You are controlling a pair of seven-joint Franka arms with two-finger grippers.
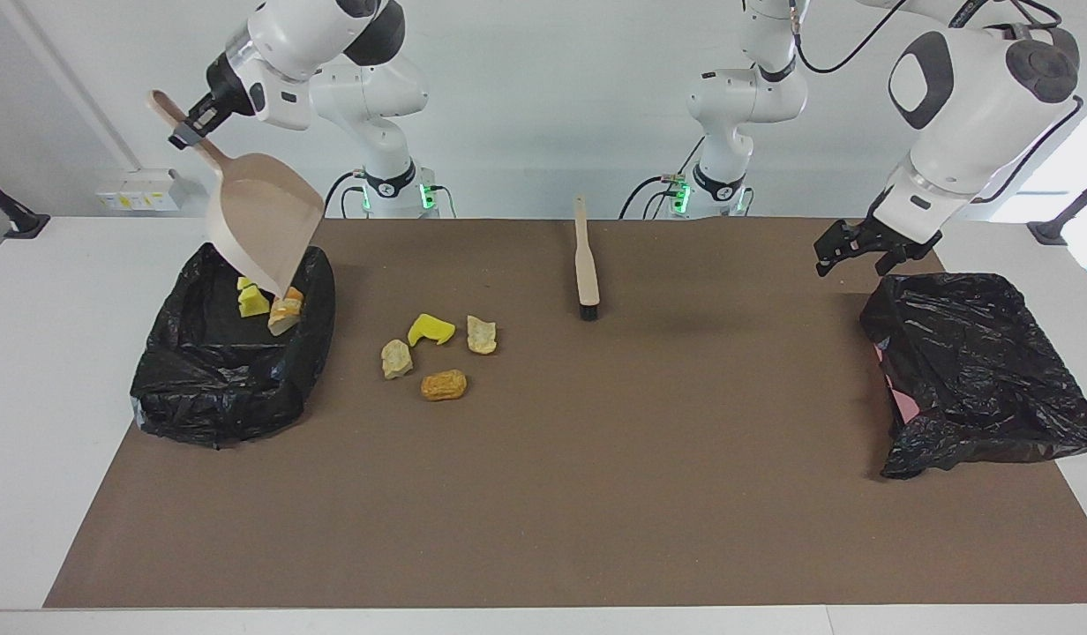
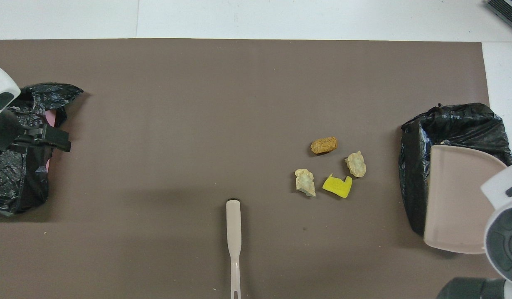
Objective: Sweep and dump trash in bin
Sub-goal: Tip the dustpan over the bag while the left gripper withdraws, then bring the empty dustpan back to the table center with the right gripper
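My right gripper (image 1: 187, 132) is shut on the handle of the beige dustpan (image 1: 263, 216), held high and tipped steeply, mouth down, over the black-bagged bin (image 1: 199, 388) at the right arm's end of the table. Yellow trash (image 1: 252, 301) and an orange-and-white chunk (image 1: 286, 316) lie inside that bin, just under the pan's lip. In the overhead view the dustpan (image 2: 459, 199) hides them and covers part of the bin (image 2: 455, 120). Several more trash chunks (image 1: 431, 329) lie loose on the brown mat beside the bin. My left gripper (image 1: 854, 263) hangs open and holds nothing.
The beige-handled brush (image 1: 586, 265) lies on the mat near the robots, bristles pointing away from them. A second black bag (image 1: 976, 370) over a pink container sits at the left arm's end, with the left gripper (image 2: 58, 140) above its edge.
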